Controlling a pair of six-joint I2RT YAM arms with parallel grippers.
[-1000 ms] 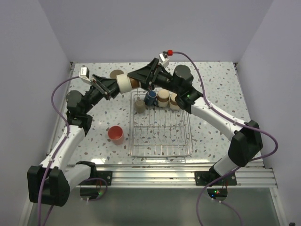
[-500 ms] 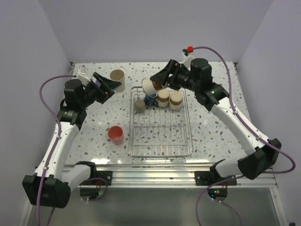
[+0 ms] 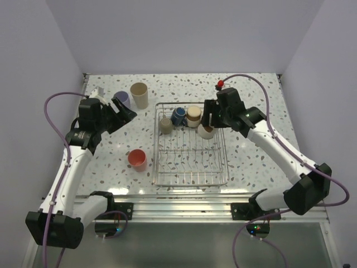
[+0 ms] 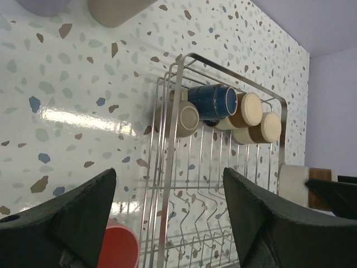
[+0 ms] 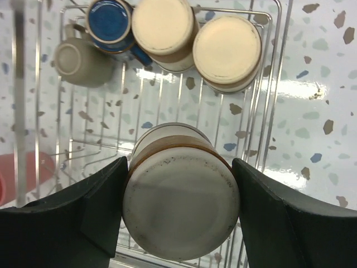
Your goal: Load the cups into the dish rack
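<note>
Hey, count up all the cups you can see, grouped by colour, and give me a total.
Cream and brown cups: 3
Blue mug: 1
Grey cup: 1
Lavender cup: 1
Beige tumbler: 1
Coral cup: 1
Total: 8

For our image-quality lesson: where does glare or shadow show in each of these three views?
Left wrist: a white glare streak on the table left of the dish rack. Right wrist: bright glare on the table right of the rack; the cream cup fills the foreground. Top external: small glare spots near the table's front edge, shine on the metal rail, soft shadows.

cups [image 3: 193, 114] crowd dish rack [image 3: 189, 182] far end, near rows open
</note>
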